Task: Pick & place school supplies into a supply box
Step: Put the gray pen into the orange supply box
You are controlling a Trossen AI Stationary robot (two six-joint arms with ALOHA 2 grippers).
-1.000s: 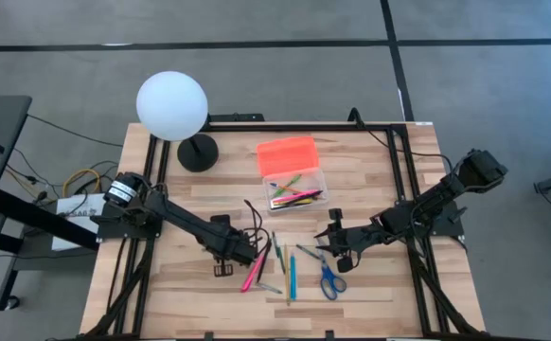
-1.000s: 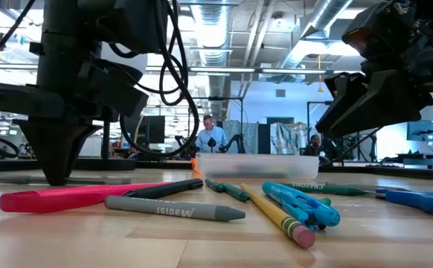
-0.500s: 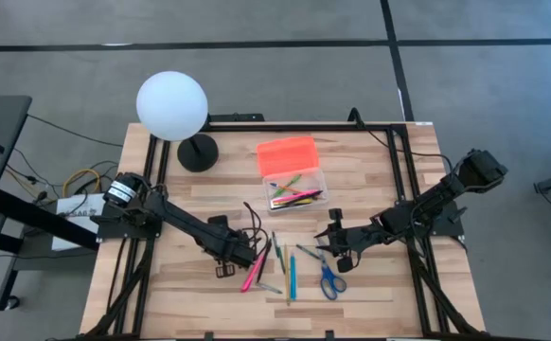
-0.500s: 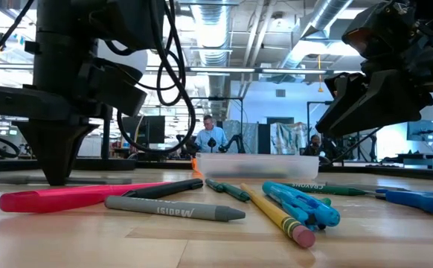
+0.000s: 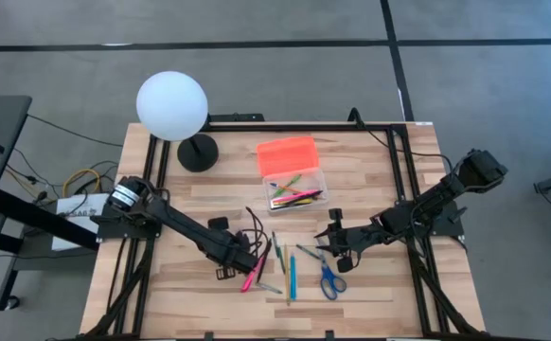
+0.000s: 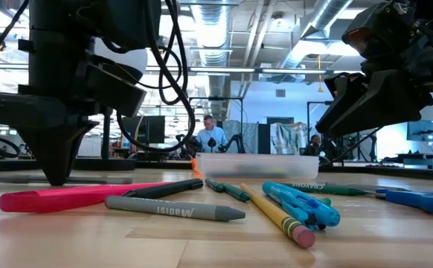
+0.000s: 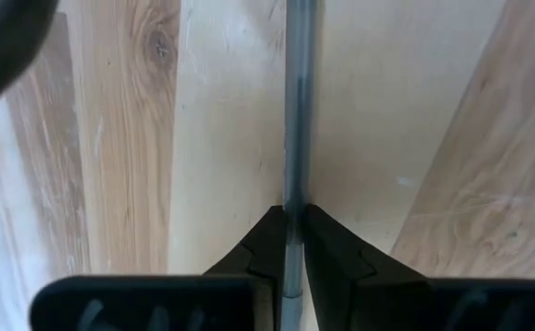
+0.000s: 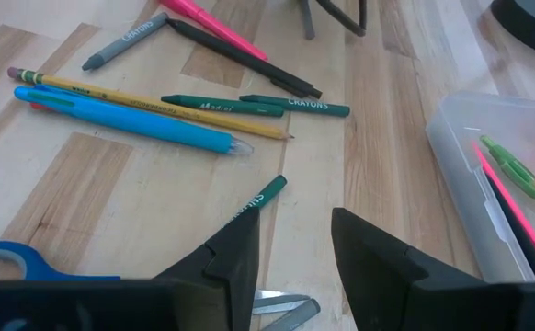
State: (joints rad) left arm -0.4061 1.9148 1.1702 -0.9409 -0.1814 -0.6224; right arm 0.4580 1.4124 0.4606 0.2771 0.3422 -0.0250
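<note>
Your left gripper (image 7: 291, 241) is down at the tabletop (image 5: 370, 175) toward its front-left, its fingers closed on a thin grey pencil (image 7: 297, 110), so the pick looks made. You now need a lift and a carry to the supply box (image 5: 294, 188), lid off near the back edge. Your right gripper (image 8: 293, 246) waits with fingers parted near the scissors (image 5: 328, 279).

Readable stuff from where I'm at: "CRAYONS" on the grey crayon (image 8: 125, 39), same word on a dark green crayon (image 8: 297, 106), and again on the green one (image 6: 328, 188) way back in the low view. Other printing's too small.
</note>
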